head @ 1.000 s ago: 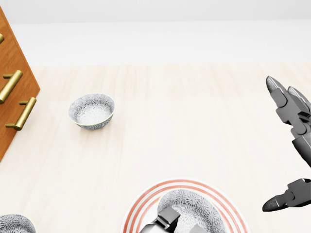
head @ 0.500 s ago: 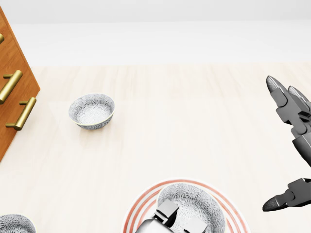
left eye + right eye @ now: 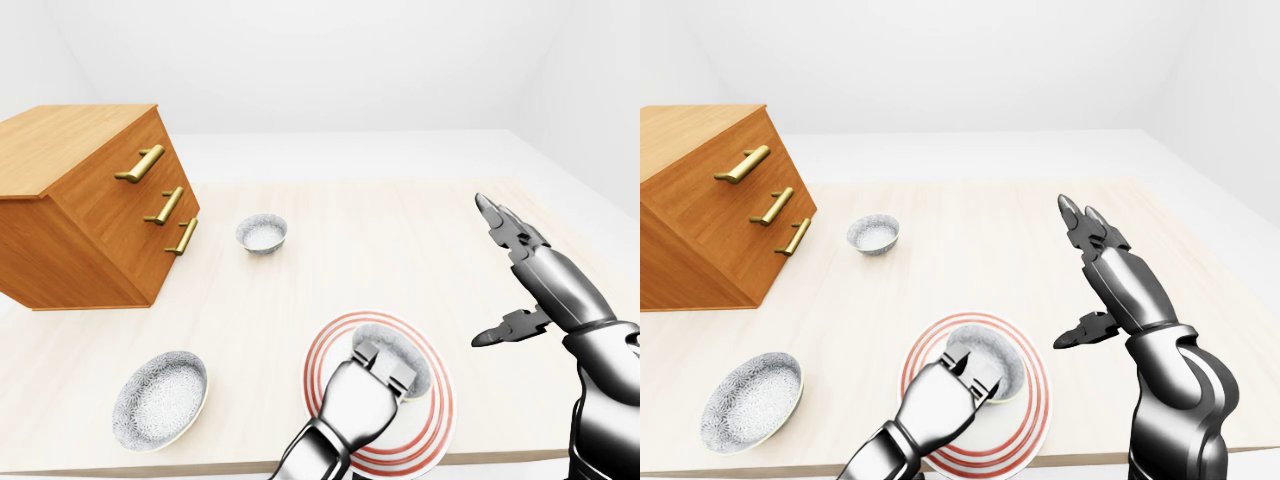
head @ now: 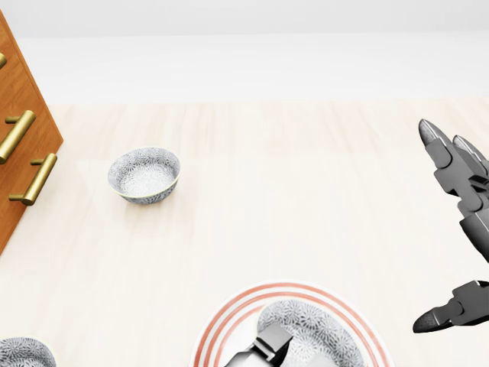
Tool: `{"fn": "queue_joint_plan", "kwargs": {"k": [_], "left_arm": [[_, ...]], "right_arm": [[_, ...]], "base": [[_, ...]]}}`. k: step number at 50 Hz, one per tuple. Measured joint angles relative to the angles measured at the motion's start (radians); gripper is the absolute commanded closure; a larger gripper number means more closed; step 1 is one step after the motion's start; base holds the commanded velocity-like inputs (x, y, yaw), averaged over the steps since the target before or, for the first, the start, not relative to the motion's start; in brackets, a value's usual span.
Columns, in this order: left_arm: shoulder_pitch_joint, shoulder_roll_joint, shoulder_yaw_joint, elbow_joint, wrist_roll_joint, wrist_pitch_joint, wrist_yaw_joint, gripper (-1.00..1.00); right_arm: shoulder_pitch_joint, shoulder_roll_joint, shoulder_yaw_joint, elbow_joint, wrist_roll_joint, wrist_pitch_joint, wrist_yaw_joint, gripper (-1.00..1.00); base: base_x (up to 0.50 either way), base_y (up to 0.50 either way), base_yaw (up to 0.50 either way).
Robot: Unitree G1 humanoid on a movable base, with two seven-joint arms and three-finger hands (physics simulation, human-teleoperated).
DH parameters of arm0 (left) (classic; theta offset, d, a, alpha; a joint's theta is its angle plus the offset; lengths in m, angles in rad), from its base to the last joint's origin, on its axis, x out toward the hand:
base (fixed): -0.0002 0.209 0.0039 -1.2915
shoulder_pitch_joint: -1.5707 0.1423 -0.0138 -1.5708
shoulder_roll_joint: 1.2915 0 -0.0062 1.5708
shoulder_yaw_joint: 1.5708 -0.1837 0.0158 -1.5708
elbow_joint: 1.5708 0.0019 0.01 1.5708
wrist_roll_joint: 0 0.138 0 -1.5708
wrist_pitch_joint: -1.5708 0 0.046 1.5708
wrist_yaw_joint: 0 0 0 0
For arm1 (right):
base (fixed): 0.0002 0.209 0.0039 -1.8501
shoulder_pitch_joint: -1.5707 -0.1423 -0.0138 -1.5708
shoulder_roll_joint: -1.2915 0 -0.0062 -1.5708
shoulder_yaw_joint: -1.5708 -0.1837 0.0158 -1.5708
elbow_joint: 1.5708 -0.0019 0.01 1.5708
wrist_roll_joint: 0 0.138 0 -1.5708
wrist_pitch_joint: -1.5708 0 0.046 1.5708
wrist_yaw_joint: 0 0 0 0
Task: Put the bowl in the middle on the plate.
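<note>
Bowl [image 3: 410, 346] meets the left hand [image 3: 360, 392] at its near rim; whether the fingers pinch it cannot be told. It sits upright, mouth up, on the red-ringed plate [image 3: 441, 410], round with no long axis, grey floral-patterned. The right hand [image 3: 545, 282] hovers to the right, fingers spread. A smaller bowl [image 3: 261, 234], a wider bowl [image 3: 160, 398] and a wooden drawer chest [image 3: 90, 210] share the pale wood table [image 3: 380, 230] in a white room.
</note>
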Motion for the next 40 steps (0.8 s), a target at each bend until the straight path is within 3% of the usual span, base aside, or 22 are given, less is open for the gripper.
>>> {"fn": "queue_joint_plan", "kwargs": {"k": [20, 40], "left_arm": [[-0.002, 0.004, 0.002, 0.018, -0.003, 0.000, 0.003, 1.00], [-0.006, -0.001, 0.030, 0.021, -0.074, 0.000, -0.007, 1.00]], "right_arm": [[0.002, 0.002, -0.001, 0.011, 0.005, 0.000, 0.000, -1.00], [0.005, 0.003, -0.001, 0.015, 0.007, 0.000, 0.000, -1.00]], "base": [[0.00, 0.00, 0.00], [0.00, 0.00, 0.00]]}}
